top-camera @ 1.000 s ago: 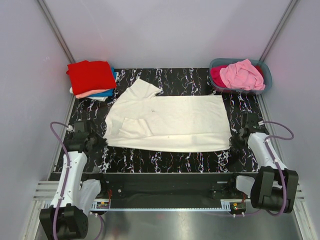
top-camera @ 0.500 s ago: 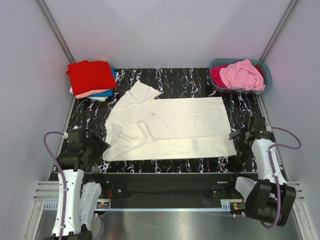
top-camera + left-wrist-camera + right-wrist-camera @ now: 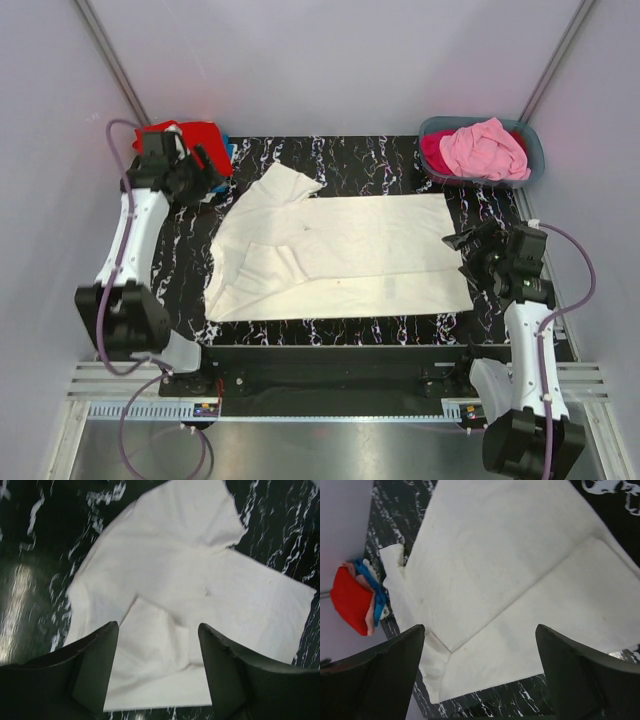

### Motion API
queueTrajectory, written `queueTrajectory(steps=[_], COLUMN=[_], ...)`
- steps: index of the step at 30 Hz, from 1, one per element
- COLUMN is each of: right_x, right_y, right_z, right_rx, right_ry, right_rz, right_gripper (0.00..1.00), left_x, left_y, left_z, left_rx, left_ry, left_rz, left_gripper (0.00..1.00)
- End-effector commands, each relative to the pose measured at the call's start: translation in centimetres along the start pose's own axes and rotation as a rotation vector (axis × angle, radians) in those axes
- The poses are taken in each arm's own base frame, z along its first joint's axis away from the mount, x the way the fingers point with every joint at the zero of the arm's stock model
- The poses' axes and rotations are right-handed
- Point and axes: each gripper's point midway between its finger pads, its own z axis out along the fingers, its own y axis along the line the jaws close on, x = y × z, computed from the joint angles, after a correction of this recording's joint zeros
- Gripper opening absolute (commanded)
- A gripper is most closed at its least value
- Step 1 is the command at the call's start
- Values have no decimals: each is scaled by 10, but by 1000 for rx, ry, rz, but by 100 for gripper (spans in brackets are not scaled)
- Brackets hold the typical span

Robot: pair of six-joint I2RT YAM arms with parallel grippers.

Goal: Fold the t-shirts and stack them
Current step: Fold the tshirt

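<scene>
A large cream t-shirt (image 3: 340, 255) lies spread flat on the black marbled table (image 3: 400, 325), its near-left sleeve folded inward. My left gripper (image 3: 205, 168) hangs open at the far left, beside the stack of folded t-shirts (image 3: 200, 135) with red on top, which the arm partly hides. In the left wrist view the open left gripper (image 3: 157, 626) looks down on the cream shirt (image 3: 175, 575), holding nothing. My right gripper (image 3: 468, 250) stands open by the shirt's right edge. In the right wrist view the right gripper (image 3: 479, 627) is wide and empty above the cream shirt (image 3: 520, 555).
A grey-blue tub (image 3: 532, 160) at the far right corner holds a pink shirt (image 3: 485, 148) over a magenta one (image 3: 435, 150). The red-topped stack (image 3: 350, 600) also shows in the right wrist view. Pale walls close in the table on three sides.
Both grippers opened and let go of the cream shirt's near corners. The left arm swung from the near left up to the far left by the stack. The right arm lifted and drew back slightly.
</scene>
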Motion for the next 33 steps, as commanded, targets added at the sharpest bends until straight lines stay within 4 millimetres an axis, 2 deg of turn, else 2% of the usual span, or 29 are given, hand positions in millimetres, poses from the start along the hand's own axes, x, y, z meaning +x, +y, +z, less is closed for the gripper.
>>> queueTrajectory(steps=[1,2,3,4,5,6,7,8,9,10,11,12,13,14,15,16,21,24,30,33], right_x=[5,21,28,39,48,79,88,104,130,135,147,153,177,181,189,207,224,229,228,228], right_y=[48,49,51,53,49,56,64,53,60,69,58,70,61,66,66,66,67,68,67,65], right_z=[-19,-17,-16,-15,-9,-11,-12,-3,-11,-12,-6,-11,-12,-12,-11,-16,-6,-1,-3,-2], right_rx=[-253,-269,-281,-286,-268,-301,-342,-334,-401,-454,-444,-517,-533,-563,-574,-615,-604,-596,-611,-605], right_ry=[-15,25,40,66,77,158,160,174,225,212,215,209,265,249,255,286,283,301,294,291], right_rz=[-101,-121,-136,-155,-168,-221,-240,-246,-273,-274,-277,-271,-303,-302,-319,-357,-415,-427,-409,-402], right_gripper=[100,100,100,100,100,100,99,98,97,97,96,96,96,95,95,95,95,95,96,97], left_x=[-66,-73,-71,-99,-101,-90,-89,-115,-100,-105,-111,-108,-107,-97,-100,-97,-81,-70,-54,-48], left_y=[-59,-65,-68,-84,-101,-96,-98,-120,-113,-118,-128,-125,-127,-122,-125,-124,-110,-101,-86,-87], left_z=[29,41,77,75,86,128,141,136,173,181,185,206,213,226,236,243,285,302,325,330], left_rx=[159,167,158,183,216,207,209,254,241,253,286,297,314,320,340,343,312,282,243,246], left_ry=[-107,-96,-42,-91,-78,-7,22,-44,20,9,-11,-7,-13,12,-16,-15,13,22,56,77], left_rz=[159,182,224,252,281,289,290,319,317,322,326,313,311,288,289,282,269,291,269,252], left_gripper=[70,70,70,70,70,70,70,70,70,71,71,72,73,74,74,75,75,77,78,78])
